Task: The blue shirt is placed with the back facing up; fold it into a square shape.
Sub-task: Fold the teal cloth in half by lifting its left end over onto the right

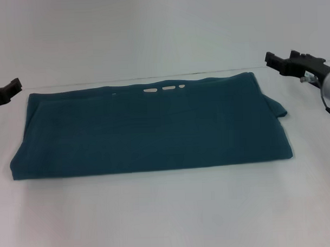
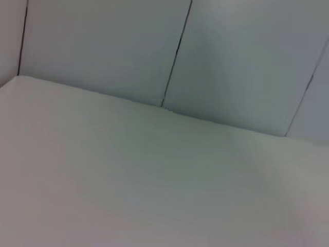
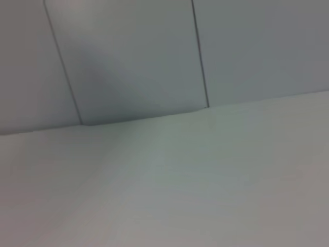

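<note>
The blue shirt (image 1: 149, 129) lies folded into a wide rectangle in the middle of the white table (image 1: 168, 210), with a small pale print (image 1: 164, 89) at its far edge. A bit of fabric sticks out at its right side. My left gripper (image 1: 6, 90) hangs at the left edge of the head view, just beyond the shirt's far left corner and apart from it. Beyond the far right corner my right gripper (image 1: 285, 63) is raised off the cloth. Neither holds anything. Both wrist views show only bare table and wall.
A pale panelled wall (image 2: 175, 51) rises behind the table's far edge, also in the right wrist view as wall (image 3: 154, 56). White tabletop surrounds the shirt on all sides.
</note>
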